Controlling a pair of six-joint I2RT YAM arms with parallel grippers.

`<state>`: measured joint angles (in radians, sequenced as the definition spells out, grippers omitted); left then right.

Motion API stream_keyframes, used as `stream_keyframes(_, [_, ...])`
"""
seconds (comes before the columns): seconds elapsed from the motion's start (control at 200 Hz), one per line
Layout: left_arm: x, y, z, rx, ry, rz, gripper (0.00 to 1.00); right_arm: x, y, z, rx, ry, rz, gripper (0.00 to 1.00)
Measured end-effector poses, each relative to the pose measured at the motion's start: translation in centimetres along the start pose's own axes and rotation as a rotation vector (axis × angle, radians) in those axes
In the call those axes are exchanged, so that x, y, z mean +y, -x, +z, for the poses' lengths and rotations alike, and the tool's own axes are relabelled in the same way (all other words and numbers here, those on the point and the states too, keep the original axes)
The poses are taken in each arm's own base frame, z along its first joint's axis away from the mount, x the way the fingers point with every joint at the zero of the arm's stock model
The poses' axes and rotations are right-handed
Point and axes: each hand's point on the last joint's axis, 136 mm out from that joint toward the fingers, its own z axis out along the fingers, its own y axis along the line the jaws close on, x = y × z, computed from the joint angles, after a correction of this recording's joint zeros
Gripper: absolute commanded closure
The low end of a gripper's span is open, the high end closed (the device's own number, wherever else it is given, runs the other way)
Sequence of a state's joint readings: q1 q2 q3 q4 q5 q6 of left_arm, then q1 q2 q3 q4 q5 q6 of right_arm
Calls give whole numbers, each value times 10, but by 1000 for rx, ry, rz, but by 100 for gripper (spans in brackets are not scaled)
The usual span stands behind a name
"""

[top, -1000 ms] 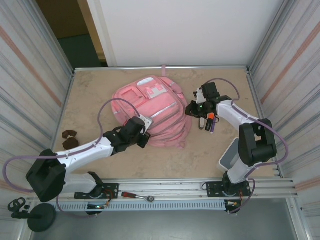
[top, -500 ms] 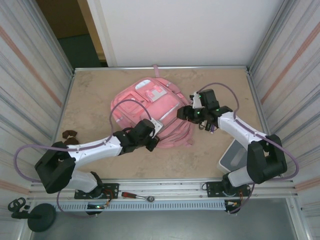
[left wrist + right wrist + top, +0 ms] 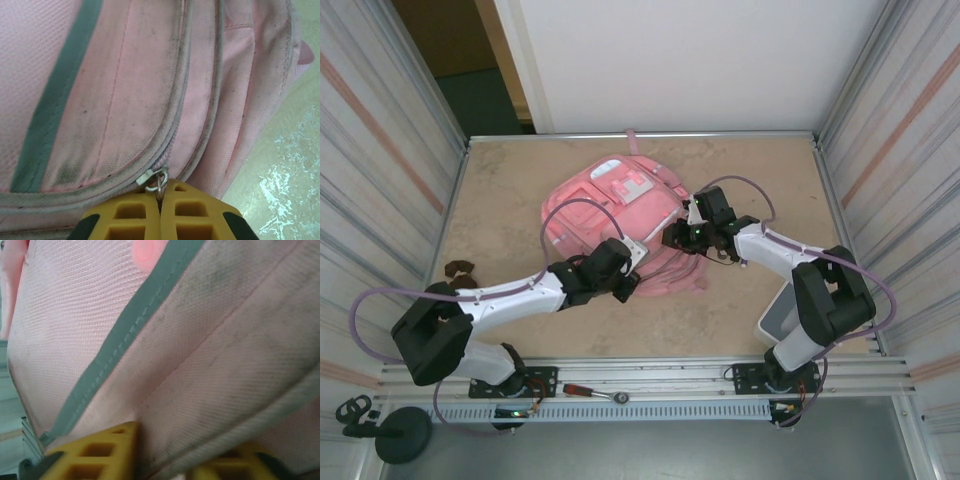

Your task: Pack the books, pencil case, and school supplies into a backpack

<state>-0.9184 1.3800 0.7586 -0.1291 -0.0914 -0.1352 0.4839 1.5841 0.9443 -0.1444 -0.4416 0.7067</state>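
The pink backpack (image 3: 615, 210) lies flat in the middle of the table, front pockets up. My left gripper (image 3: 626, 284) is at its near edge, shut on the metal zip pull ring (image 3: 161, 181), which is pinched between the yellow fingertips (image 3: 135, 215). My right gripper (image 3: 676, 238) is at the backpack's right edge. A fold of the pink fabric (image 3: 200, 390) is caught between its yellow fingers (image 3: 100, 452). The books, pencil case and school supplies are hidden or out of view.
Small brown pieces (image 3: 458, 270) lie near the left wall. A grey-white bin (image 3: 780, 312) stands at the right, beside the right arm's base. A red-handled tool (image 3: 588, 390) rests on the front rail. Corrugated walls close in both sides.
My right gripper moved left from the table beside the backpack onto its right edge, opened, then closed on the fabric. The left gripper dragged the zip pull rightward, then slowed.
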Motion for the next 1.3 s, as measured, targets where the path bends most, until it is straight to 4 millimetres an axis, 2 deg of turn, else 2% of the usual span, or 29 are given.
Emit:
stream_keyframes(0.155, [10, -2, -4, -10, 44, -1, 100, 1, 3, -1, -9, 8, 4, 100])
stream_keyframes(0.23, [21, -6, -7, -15, 65, -21, 100, 1, 4, -1, -8, 10, 5, 100])
stream_keyframes(0.346, [49, -15, -11, -13, 115, -77, 100, 2, 3, -2, -8, 14, 2, 100])
stream_keyframes(0.431, [66, -15, -16, -32, 139, -124, 100, 5, 2, -1, 1, 28, -5, 100])
stream_keyframes(0.601, [84, -14, -20, -45, 151, -184, 100, 20, 1, 1, -3, 61, -38, 100])
stream_keyframes(0.691, [91, -17, -20, -35, 169, -204, 82, 28, 0, 4, 0, 71, -55, 96])
stream_keyframes(0.792, [101, -22, -19, -5, 208, -231, 61, 29, -2, 6, 8, 67, -63, 82])
stream_keyframes(0.862, [107, -25, -21, 9, 230, -243, 52, 27, -5, 6, 20, 61, -73, 71])
stream_keyframes(0.962, [108, -26, -25, 13, 232, -252, 44, 23, -9, 3, 35, 43, -95, 59])
stream_keyframes(1.062, [99, -15, -37, -34, 211, -224, 39, 21, -4, -15, 11, 23, -120, 50])
stream_keyframes(1.202, [65, 15, -55, -154, 154, -109, 32, 15, 20, -63, -121, -28, -160, 44])
stream_keyframes(1.298, [42, 28, -55, -178, 118, -8, 27, 6, 37, -96, -225, -87, -176, 39])
